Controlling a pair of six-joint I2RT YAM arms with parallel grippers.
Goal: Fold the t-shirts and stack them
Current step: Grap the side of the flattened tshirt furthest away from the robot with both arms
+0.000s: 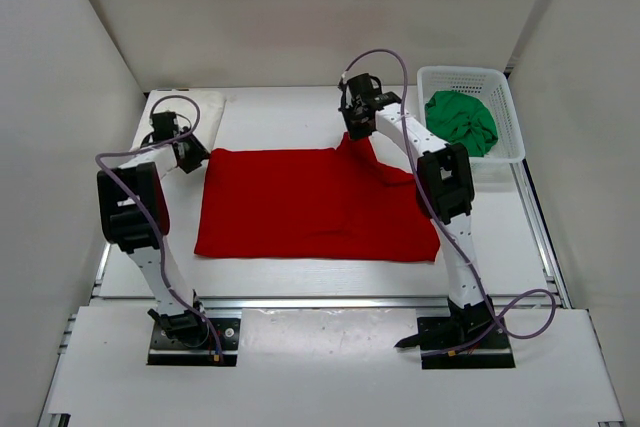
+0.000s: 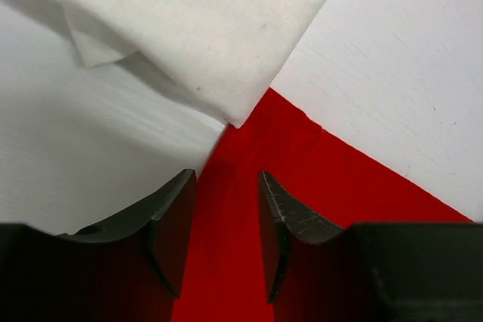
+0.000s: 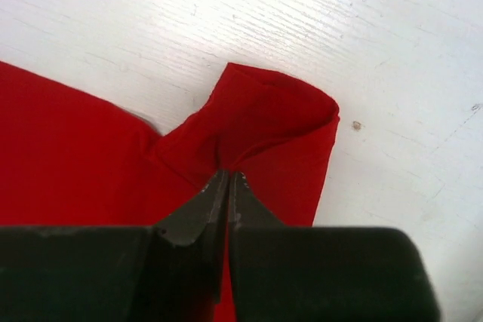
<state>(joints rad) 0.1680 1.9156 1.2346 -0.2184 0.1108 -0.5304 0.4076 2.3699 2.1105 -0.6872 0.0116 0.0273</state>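
Pinching a bunched fold of the soft red t-shirt (image 1: 315,202) in my closed right gripper (image 3: 228,175), I hold my left gripper (image 2: 226,186) parted above its flat corner on the grainy white table (image 1: 300,112).

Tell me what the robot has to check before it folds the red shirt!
1. Right fingers pinching the red t-shirt at its far right corner: ok, shut on the cloth.
2. Left fingers holding the far left corner: not ok, they are open, with the red cloth below the gap.
3. Red t-shirt spread flat: ok, bunched only at the pinched corner.
4. Cream-white t-shirt clear of the left fingers: cannot tell, its corner meets the red corner just ahead of them.
5. Green t-shirt out of the way: ok, it sits in the basket.
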